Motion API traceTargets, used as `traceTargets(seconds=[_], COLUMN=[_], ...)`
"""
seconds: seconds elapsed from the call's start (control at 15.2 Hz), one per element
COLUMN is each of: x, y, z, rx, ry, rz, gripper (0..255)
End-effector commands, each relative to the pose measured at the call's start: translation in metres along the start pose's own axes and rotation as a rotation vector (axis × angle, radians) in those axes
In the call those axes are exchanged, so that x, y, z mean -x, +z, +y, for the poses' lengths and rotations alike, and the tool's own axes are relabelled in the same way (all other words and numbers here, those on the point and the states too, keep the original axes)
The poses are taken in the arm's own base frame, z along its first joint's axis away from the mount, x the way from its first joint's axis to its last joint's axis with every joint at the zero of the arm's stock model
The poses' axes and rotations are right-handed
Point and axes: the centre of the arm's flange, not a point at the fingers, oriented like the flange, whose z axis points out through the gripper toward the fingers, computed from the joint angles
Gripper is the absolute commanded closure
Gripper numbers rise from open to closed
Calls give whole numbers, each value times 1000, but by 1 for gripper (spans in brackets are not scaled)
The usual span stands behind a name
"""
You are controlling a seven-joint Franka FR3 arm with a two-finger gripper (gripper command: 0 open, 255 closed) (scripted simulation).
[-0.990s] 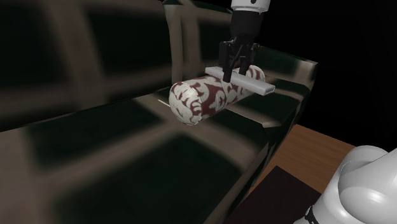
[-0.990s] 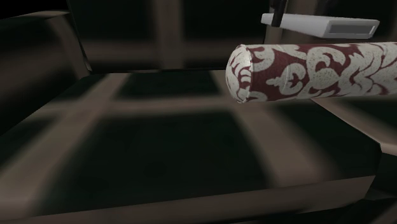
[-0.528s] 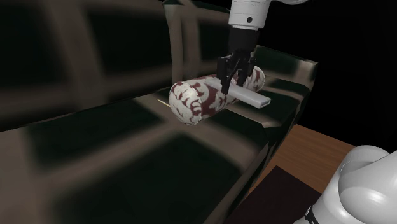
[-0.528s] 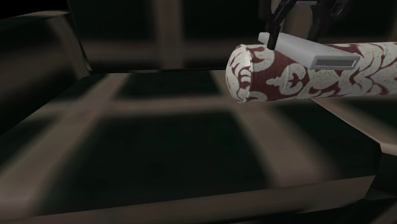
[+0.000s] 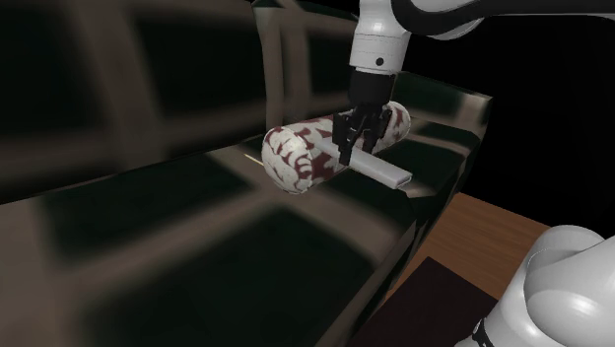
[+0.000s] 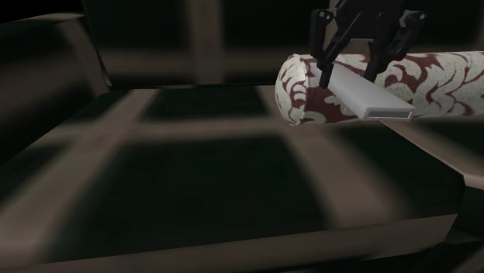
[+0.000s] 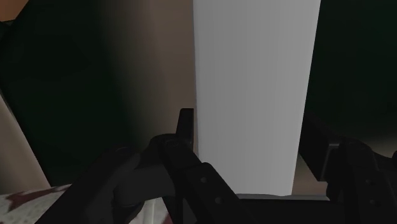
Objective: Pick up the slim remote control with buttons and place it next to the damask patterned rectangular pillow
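Observation:
A slim, plain pale grey remote [image 5: 380,170] is clasped at one end by my black gripper [image 5: 352,141], which is shut on it. The remote slants down across the near side of the dark red and white damask pillow [image 5: 299,155], which lies like a roll on the sofa seat. From the second exterior view the gripper [image 6: 353,71] holds the remote [image 6: 374,98] in front of the pillow [image 6: 299,91], free end pointing down and outward. In the wrist view the remote [image 7: 254,83] runs away from the gripper [image 7: 251,145], and a corner of the pillow [image 7: 25,198] shows beside the hand.
The dark checked sofa seat [image 5: 197,232] spreads to the shoulder view's left, its backrest [image 5: 148,59] behind. The sofa arm [image 5: 458,110] rises just past the pillow. A wooden floor [image 5: 498,232] and dark rug [image 5: 439,296] lie below, near my white base [image 5: 567,286].
The gripper has come down from above the pillow to its near side. The remote, level over the pillow before, has turned and now slants down in front of it.

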Motion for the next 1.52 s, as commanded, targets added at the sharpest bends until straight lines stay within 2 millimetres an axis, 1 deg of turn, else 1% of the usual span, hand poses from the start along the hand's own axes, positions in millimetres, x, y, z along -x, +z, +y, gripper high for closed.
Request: traceTargets(seconds=[0.0,1.45], x=[1,1], y=[11,127], z=[1,3], rx=[0,0], ry=[0,0], rz=[1,1], gripper=[255,255])
